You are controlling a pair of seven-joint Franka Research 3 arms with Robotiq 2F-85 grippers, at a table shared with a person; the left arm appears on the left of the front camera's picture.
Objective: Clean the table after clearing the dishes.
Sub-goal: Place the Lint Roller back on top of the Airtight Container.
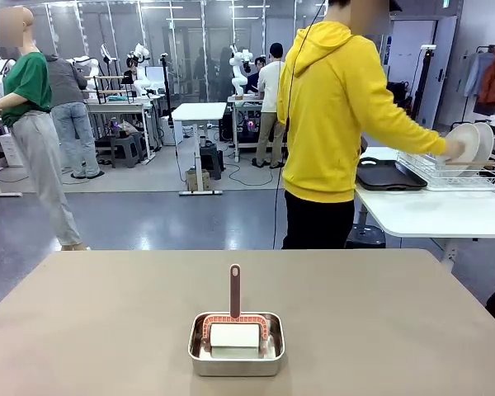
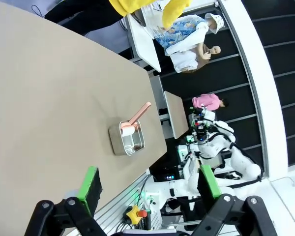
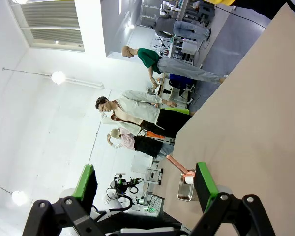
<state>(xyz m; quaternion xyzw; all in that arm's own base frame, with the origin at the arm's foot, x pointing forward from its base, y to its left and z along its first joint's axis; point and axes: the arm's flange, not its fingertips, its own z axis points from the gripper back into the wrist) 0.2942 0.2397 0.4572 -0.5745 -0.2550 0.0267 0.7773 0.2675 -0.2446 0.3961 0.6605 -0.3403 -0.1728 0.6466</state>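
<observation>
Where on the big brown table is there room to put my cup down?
Nearly everywhere: the table is bare left, right and beyond the steel pan. That pan, holding a handled brush, sits at the middle of the near edge. The white side table is crowded.

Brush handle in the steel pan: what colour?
Reddish-brown handle, standing up from the pan; clearest in the front view.

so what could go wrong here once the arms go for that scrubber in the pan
1. The brush lies in a loose steel pan near the table edge; a clumsy grab could shove the pan off.
2. Its handle points away from the robot, so an open claw, left or right, may hit the pan rim.
3. The person stands close beyond the table, racking plates; a wide sweep may reach them.
</observation>
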